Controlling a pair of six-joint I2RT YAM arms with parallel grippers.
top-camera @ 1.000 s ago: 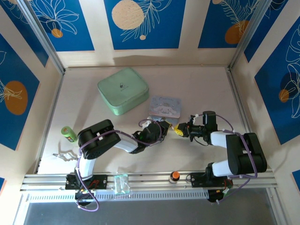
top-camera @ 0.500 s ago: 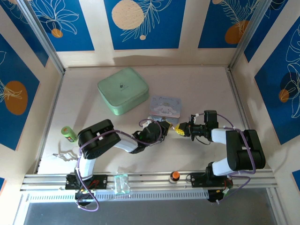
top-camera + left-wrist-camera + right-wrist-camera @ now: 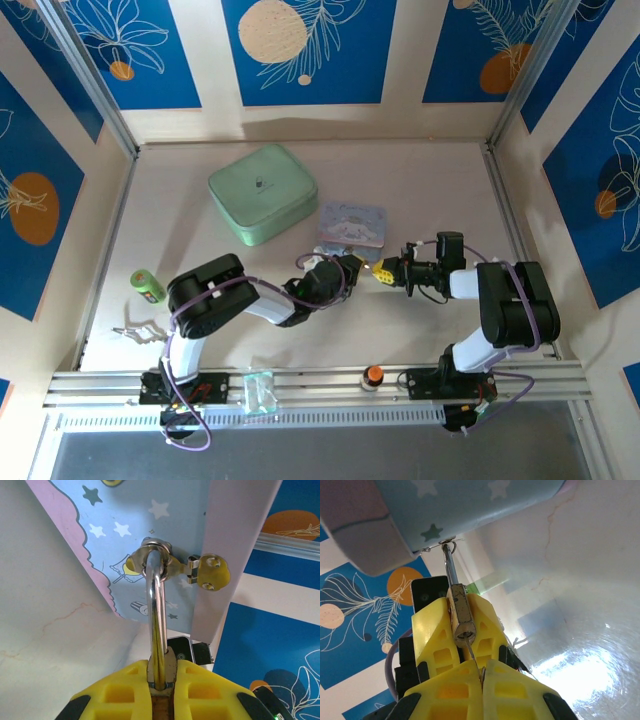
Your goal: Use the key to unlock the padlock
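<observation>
**A:** Which step is in hand?

**B:** Insertion, I'd judge. The left pincer [image 3: 355, 267] is pinching the padlock [image 3: 460, 611] by its brass body. The right pincer [image 3: 384, 272] is pressed together on the key [image 3: 470, 651], whose thin blade runs into the keyhole end.

**A:** Where is that on the worktop?

**B:** It is held up off the worktop [image 3: 430, 180], about midway between the left and right edges. It sits just on the near side of the pale blue tin [image 3: 352, 222].

**A:** How does the padlock lie?

**B:** Its long axis is roughly in line with the key. The keyhole end faces the right pincer and the shackle [image 3: 156, 625] points away toward the tin. How steeply it tilts against the worktop I can't tell.

**A:** And the next move?

**B:** Probably a turn of the right wrist about the key's own axis, while the left pincer stops the body twisting along. The blade is thin, so a sideways push could bend it or lever it out. I can't make out how deep it sits, or whether the shackle has released.
</observation>
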